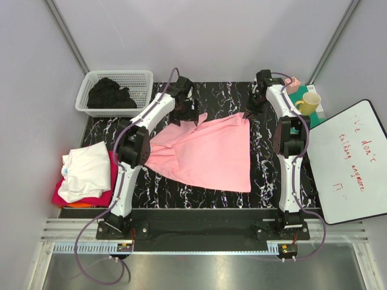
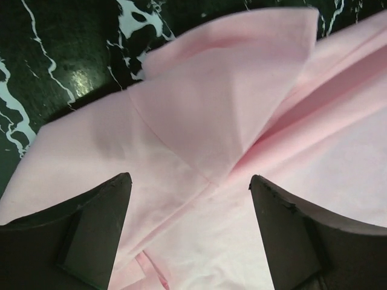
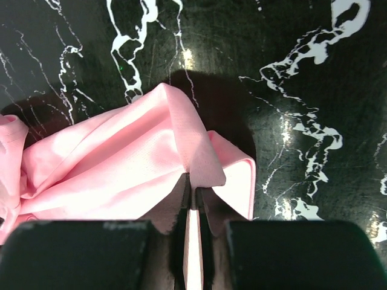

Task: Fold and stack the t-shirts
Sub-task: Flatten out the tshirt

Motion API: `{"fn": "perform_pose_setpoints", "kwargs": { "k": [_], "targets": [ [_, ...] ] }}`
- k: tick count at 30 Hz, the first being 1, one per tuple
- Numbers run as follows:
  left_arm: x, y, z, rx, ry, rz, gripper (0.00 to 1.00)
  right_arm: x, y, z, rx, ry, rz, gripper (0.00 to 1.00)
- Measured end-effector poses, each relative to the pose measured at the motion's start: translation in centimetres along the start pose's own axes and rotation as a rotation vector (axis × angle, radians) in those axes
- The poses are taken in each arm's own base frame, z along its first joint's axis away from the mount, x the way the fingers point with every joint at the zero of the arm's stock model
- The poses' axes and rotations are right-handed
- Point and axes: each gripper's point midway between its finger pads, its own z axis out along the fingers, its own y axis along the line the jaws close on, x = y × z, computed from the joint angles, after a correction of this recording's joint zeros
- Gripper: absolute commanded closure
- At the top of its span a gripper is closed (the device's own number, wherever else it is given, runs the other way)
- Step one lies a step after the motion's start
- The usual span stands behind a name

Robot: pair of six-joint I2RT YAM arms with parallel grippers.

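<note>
Marbled table (image 1: 266, 181): left jaws spread above pink t-shirt (image 1: 205, 151), right jaws pinching it; whiteboard (image 1: 354, 193) says "don't".

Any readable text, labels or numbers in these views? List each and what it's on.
"We don't talking anymore": red handwriting on the whiteboard, turned sideways; the first letter is unclear.
Small red mark beside that writing: too small to read.
Nothing else readable in any view.

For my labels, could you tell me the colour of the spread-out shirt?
Light pink; the shirt shows best in the top view.
</note>
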Motion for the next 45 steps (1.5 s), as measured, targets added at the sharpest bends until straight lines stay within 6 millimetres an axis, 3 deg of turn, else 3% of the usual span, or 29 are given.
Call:
{"fn": "perform_pose_setpoints", "kwargs": {
  "k": [8,17,21,22,25,31,37,41,45],
  "targets": [
    [1.1,-0.1,-0.2,-0.059,0.005,0.069,0.36,0.4,0.1,0.4,-0.016,0.02,0.004,0.88],
    [2.2,0.0,0.4,-0.079,0.034,0.101,0.37,0.5,0.5,0.4,-0.035,0.027,0.004,0.88],
    [2.7,-0.1,0.8,-0.082,0.05,0.113,0.59,0.7,0.4,0.5,-0.035,0.032,0.005,0.88],
    [2.8,-0.1,0.9,-0.082,0.053,0.112,0.78,0.8,0.4,0.6,-0.034,0.034,0.006,0.88],
    [3.4,0.1,1.5,-0.093,0.072,0.115,1.0,0.9,0.3,0.7,-0.033,0.038,0.007,0.88],
    [4.1,1.3,3.1,-0.142,0.098,0.117,1.0,1.4,0.1,1.0,-0.028,0.052,0.011,0.87],
    [3.5,3.1,2.9,-0.218,0.079,0.109,1.0,1.8,-0.2,1.3,-0.024,0.067,0.015,0.87],
    [2.5,4.7,2.0,-0.28,0.045,0.095,1.0,1.9,-0.1,1.3,-0.031,0.071,0.016,0.87],
    [0.6,6.4,-0.1,-0.337,-0.023,0.064,1.0,2.3,-0.1,1.6,-0.035,0.082,0.019,0.89]
  ]
}}
